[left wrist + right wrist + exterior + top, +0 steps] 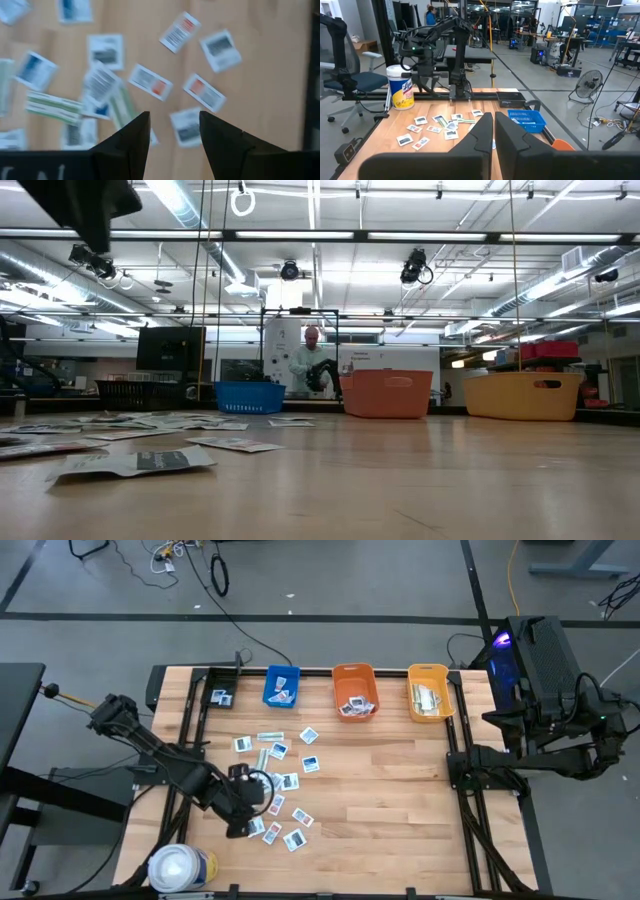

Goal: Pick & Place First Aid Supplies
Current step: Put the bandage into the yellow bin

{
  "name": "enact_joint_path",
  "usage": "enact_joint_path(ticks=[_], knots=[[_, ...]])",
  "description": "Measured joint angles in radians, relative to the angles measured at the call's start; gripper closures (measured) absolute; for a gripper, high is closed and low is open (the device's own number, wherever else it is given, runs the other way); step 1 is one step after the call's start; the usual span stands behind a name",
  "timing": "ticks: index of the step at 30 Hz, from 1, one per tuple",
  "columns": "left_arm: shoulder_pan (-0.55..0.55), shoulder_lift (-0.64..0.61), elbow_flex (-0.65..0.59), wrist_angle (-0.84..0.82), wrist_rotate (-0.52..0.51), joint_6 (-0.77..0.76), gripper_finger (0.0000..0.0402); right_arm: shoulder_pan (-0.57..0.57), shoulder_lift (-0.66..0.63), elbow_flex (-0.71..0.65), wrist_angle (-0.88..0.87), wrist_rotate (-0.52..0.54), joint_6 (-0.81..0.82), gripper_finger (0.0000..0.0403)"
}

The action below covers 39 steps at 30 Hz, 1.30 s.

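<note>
My wooden counter [380, 790] carries scattered first aid packets [285, 780] on its left half, in front of the blue bin [282, 686]. My left arm reaches diagonally over them; my left end effector [243, 808] hovers above the packets, fingers apart, holding nothing. My left wrist view shows one packet [186, 127] between the fingertips. My right end effector [493, 131] waits off the counter's right edge, fingers together.

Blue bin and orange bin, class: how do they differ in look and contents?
The blue bin is narrower than the orange bin. The blue bin holds only a couple of packets; the orange bin holds a fuller heap. They differ in colour. Both stand in the row at the table's far edge.
</note>
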<state>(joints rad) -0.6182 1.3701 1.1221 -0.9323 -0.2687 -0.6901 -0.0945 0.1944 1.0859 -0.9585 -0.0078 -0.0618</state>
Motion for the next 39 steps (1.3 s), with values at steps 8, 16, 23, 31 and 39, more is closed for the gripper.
enact_joint_path(ticks=[8,16,23,31,39], knots=[[0.014,0.024,0.0,-0.001,-0.068,0.001,0.0225,0.0,0.0,0.0,0.0,0.0,0.0,0.038],[0.014,0.085,0.0,0.002,-0.053,-0.022,0.0225,0.0,0.0,0.0,0.0,0.0,0.0,0.038],[0.015,0.143,0.0,0.017,-0.037,-0.063,0.0225,0.0,0.0,0.0,0.0,0.0,0.0,0.038],[0.012,0.238,0.0,0.117,-0.012,-0.066,0.0225,0.0,0.0,0.0,0.0,0.0,0.0,0.038],[0.006,0.318,0.0,0.111,0.011,-0.162,0.0225,0.0,0.0,0.0,0.0,0.0,0.0,0.038]])
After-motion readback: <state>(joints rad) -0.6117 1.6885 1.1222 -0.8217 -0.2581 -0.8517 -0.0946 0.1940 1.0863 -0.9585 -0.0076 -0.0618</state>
